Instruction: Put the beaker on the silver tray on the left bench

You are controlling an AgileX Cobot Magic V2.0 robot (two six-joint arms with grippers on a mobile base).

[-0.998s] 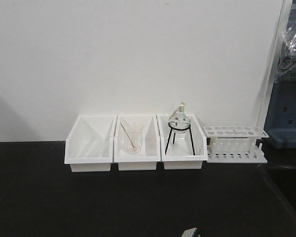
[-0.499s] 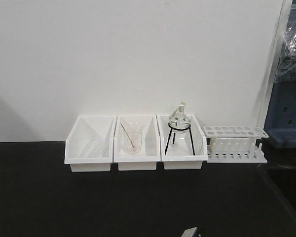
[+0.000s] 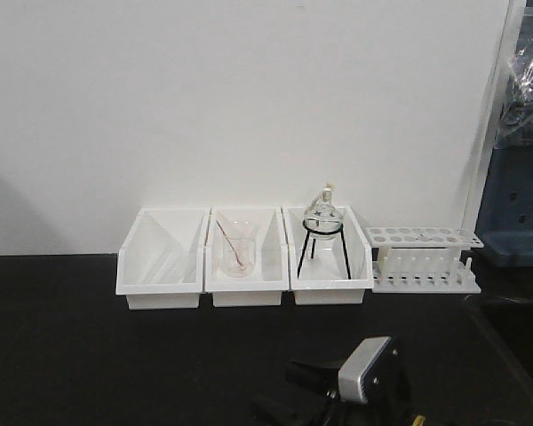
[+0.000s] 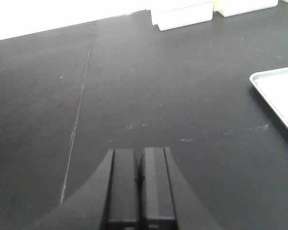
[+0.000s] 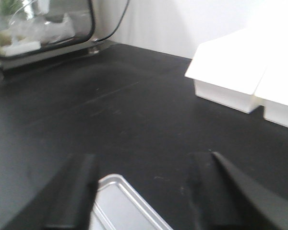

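Three white plastic bins (image 3: 244, 262) stand in a row against the white wall on the black bench (image 3: 115, 355); take the middle bin as the landmark. In it sits a clear beaker with a thin red-tipped rod (image 3: 237, 251) leaning inside. The bin to its left looks bare of glassware from the front view. The bin to its right holds a round glass flask (image 3: 322, 216) perched on a black wire tripod (image 3: 324, 251). Further right of that, touching the bench, stands a white test-tube rack (image 3: 424, 258).

The small beaker with the pouring spout is the one in the middle bin, with the rod leaning in it.

In front of the middle bin and somewhat to the right, at the bottom edge of the front view, a silver-and-black arm head (image 3: 366, 373) pokes into view; which arm it is cannot be told from this view alone.

The left gripper (image 4: 139, 184) hovers over the bare black bench with its two black fingers pressed together, nothing between them. A corner of the silver tray (image 4: 278, 93) lies to its right.

The right gripper (image 5: 146, 191) has its fingers spread wide and holds nothing; a corner of the silver tray (image 5: 122, 201) lies between and below them. A glass-fronted metal box (image 5: 43, 26) stands far off on the bench.
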